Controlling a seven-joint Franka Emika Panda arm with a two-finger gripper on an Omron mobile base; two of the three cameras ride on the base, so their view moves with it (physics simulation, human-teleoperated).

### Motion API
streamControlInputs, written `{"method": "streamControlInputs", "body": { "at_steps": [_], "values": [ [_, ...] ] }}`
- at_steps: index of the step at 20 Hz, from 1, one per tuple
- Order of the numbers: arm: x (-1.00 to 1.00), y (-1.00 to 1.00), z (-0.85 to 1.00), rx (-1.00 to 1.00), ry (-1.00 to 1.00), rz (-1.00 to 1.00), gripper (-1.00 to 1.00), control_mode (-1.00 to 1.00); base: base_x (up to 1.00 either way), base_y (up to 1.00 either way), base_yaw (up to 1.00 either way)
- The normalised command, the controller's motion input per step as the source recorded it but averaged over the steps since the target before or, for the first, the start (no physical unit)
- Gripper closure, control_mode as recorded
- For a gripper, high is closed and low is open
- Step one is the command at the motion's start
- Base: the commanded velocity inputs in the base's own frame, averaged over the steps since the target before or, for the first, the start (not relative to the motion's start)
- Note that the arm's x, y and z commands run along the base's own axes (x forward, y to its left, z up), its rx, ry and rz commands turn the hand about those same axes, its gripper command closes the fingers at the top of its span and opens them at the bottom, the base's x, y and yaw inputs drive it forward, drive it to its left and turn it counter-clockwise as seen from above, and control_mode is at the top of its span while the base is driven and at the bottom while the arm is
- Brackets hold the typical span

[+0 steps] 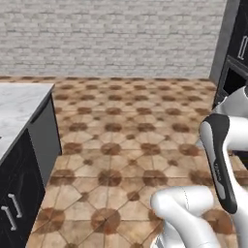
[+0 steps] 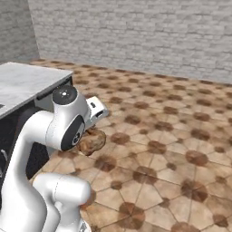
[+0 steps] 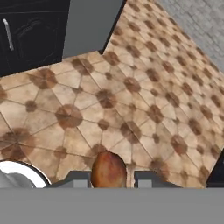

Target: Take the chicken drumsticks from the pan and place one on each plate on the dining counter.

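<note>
One chicken drumstick (image 3: pixel 108 169), golden-brown and glazed, sits between my two dark fingertips, so my gripper (image 3: pixel 108 180) is shut on it. In the right base view the same drumstick (image 2: pixel 92 141) hangs under the white hand, above the tiled floor and partly hidden by my arm. A counter (image 1: pixel 19 104) with a white marble top and a dark base stands to the left. I cannot tell if it is the dining counter. It appears again in the right base view as the marble-topped counter (image 2: pixel 22 81). The pan and the plates are out of view.
Open brown tiled floor (image 1: pixel 126 145) stretches ahead to a grey brick wall (image 1: pixel 111 38). Tall dark cabinets (image 1: pixel 237 53) stand at the far right. The counter's dark cabinet doors (image 3: pixel 30 35) and grey end panel (image 3: pixel 89 26) stand off to the upper left in the hand view.
</note>
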Motion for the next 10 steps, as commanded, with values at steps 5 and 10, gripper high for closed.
{"method": "streamControlInputs", "body": {
  "at_steps": [5,10],
  "values": [
    [0.00,0.00,0.00,0.00,0.00,0.00,1.00,1.00,0.77,0.62,0.16],
    [0.00,0.00,0.00,0.00,0.00,0.00,1.00,1.00,1.00,0.46,0.00]
  ]
}}
